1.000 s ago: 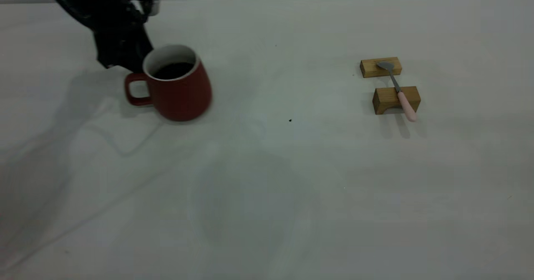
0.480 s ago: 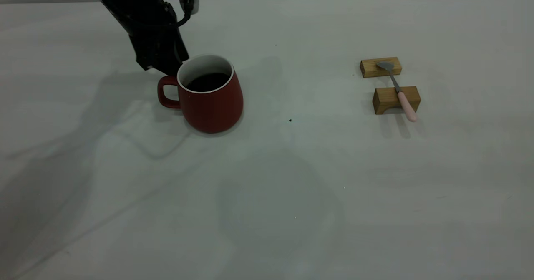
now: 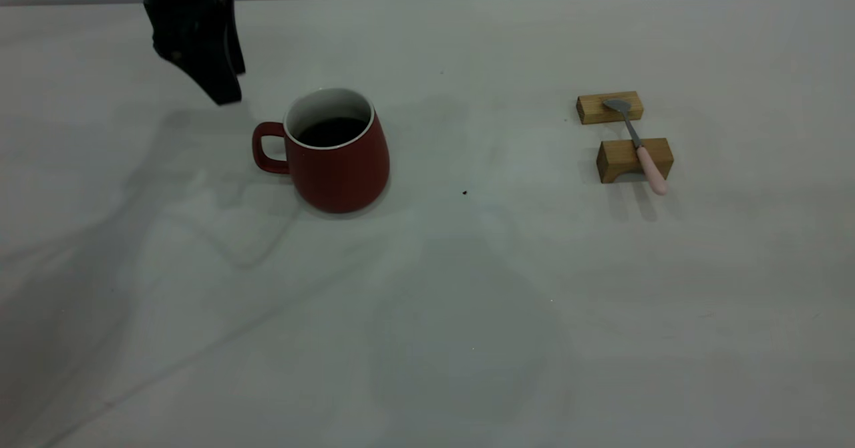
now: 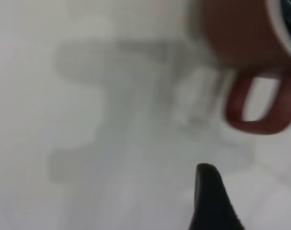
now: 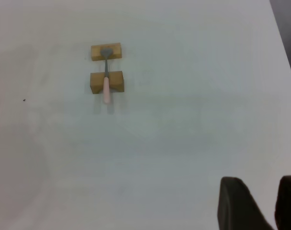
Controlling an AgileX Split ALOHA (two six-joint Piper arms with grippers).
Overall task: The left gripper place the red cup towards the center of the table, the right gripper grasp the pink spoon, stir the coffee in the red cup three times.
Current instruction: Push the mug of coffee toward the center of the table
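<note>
Currently the pink spoon (image 5: 106, 84) lies well ahead of the right gripper (image 5: 272, 203), bridging two wooden blocks (image 3: 633, 159), handle pointing back toward its narrowly parted, empty fingers. Left gripper (image 3: 224, 81), open, stands clear beside the red cup (image 3: 332, 151) on the counter (image 3: 427, 314).

Table (image 5: 184, 143): pale, plain surface filling nearly the whole view; one small dark speck (image 5: 24, 100) on it; one table edge visible, with a dark area beyond.

Wooden blocks: two, set close, one behind the other (image 5: 106, 51) (image 5: 106, 81), well apart from the visible table edge.

Pink spoon (image 5: 106, 76): laid across both blocks, grey bowl on one, pink handle overhanging the other.

Right gripper (image 5: 269, 201): two dark fingers (image 5: 239, 206), narrow gap between them, holding nothing, well apart from the spoon.
</note>
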